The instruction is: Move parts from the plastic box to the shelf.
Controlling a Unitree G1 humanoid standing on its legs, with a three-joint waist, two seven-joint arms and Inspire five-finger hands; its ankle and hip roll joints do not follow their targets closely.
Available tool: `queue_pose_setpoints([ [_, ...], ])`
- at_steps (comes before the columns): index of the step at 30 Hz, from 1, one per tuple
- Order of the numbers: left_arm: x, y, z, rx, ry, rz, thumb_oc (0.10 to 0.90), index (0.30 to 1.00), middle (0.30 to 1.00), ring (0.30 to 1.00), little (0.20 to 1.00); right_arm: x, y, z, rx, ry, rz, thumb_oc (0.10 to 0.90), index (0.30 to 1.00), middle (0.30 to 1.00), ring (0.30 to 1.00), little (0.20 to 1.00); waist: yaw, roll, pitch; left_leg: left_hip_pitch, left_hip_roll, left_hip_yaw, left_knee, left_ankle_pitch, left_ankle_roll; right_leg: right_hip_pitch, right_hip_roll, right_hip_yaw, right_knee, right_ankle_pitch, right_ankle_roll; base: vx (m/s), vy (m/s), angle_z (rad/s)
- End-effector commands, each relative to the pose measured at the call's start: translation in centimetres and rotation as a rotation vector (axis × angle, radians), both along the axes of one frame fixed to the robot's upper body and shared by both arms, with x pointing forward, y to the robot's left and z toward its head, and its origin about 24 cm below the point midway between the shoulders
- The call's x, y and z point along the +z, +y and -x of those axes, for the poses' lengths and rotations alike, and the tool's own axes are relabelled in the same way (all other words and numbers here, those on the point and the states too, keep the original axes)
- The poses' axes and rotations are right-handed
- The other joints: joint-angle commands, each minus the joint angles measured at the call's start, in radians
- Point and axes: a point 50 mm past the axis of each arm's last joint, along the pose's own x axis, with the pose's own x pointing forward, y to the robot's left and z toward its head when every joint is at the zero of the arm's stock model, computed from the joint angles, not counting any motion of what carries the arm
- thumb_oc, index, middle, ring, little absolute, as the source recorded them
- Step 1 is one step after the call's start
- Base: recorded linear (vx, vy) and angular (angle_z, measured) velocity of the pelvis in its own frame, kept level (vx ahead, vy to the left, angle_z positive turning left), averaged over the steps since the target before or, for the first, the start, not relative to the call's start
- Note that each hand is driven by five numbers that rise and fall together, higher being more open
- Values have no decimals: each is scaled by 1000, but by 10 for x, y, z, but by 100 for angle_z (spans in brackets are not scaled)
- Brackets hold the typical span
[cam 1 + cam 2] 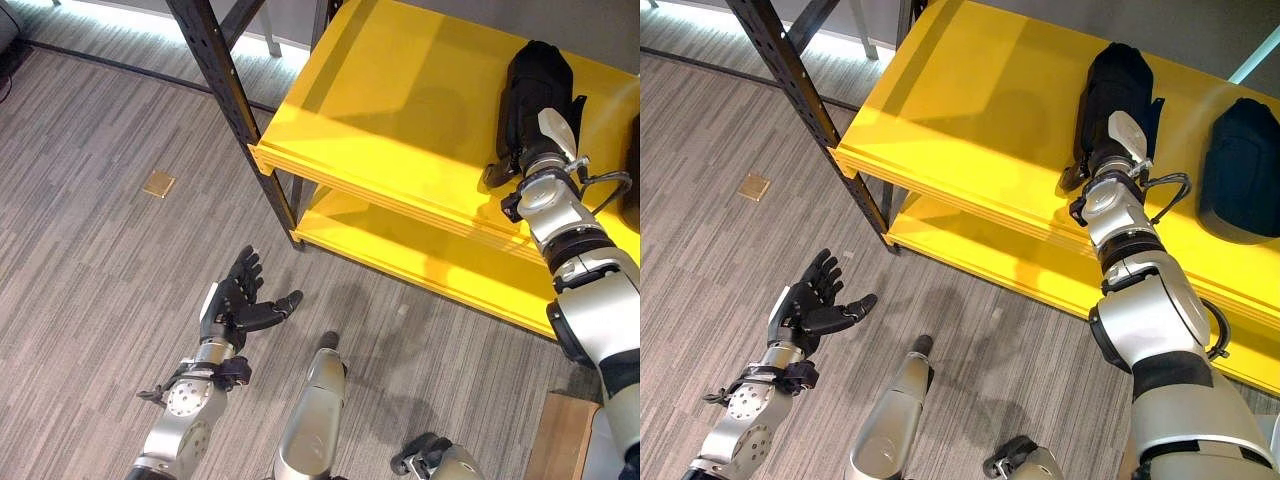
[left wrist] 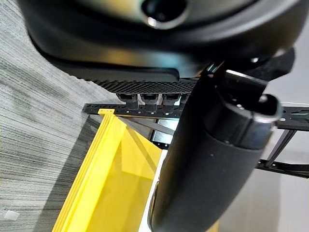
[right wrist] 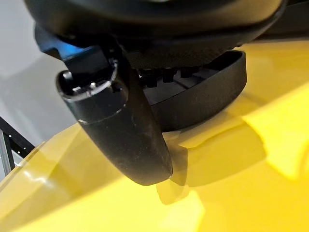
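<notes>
A black part [image 1: 1112, 75] lies on the upper level of the yellow shelf [image 1: 400, 110]. My right hand [image 1: 1128, 135] rests on top of it, fingers laid straight over it. Its thumb [image 3: 120, 135] stands off to the side and touches the shelf board, not pinching. In the right wrist view the part's curved black rim [image 3: 207, 96] shows just past the fingers. A second black part [image 1: 1240, 170] lies further right on the same level. My left hand [image 1: 235, 300] hangs open, holding nothing, above the carpet in front of the shelf.
The shelf has a lower yellow level [image 1: 420, 255] and dark perforated metal posts [image 1: 225, 80] at its left corner. A small brass plate [image 1: 158, 183] is set into the grey carpet. A wooden edge [image 1: 565, 435] shows at the bottom right.
</notes>
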Motion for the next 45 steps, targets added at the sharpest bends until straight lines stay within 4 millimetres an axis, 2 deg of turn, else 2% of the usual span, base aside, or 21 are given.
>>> queue_pose_setpoints([
  [1, 45, -8, -10, -69, -236, -7, 900, 1000, 1000, 1000, 1000, 74, 24, -2, 78, -236, 15, 900, 1000, 1000, 1000, 1000, 5, -3, -22, -113, -22, 4, 42, 32, 42, 134, 77, 40, -33, -18, -27, 0, 0, 0],
  [13, 46, -8, -11, -67, -237, -7, 900, 1000, 1000, 1000, 1000, 71, 33, -4, 102, -235, -28, 900, 1000, 1000, 1000, 1000, 6, -6, -23, -115, -23, 2, 45, 29, 44, 138, 78, 40, -39, -19, -29, 0, 0, 0],
  [29, 45, -10, -13, -71, -229, -9, 900, 1000, 1000, 1000, 1000, 59, 48, -9, 140, -229, -177, 900, 1000, 1000, 1000, 1000, 13, -2, -21, -116, -27, 5, 50, 24, 47, 144, 83, 41, -49, -16, -28, 0, 0, 0],
  [45, 43, -10, -14, -79, -217, -19, 900, 1000, 1000, 1000, 1000, 60, 61, -10, 173, -249, -245, 900, 1000, 1000, 1000, 1000, 19, -2, -21, -117, -32, 3, 50, 21, 51, 150, 86, 36, -58, -10, -26, 0, 0, 0],
])
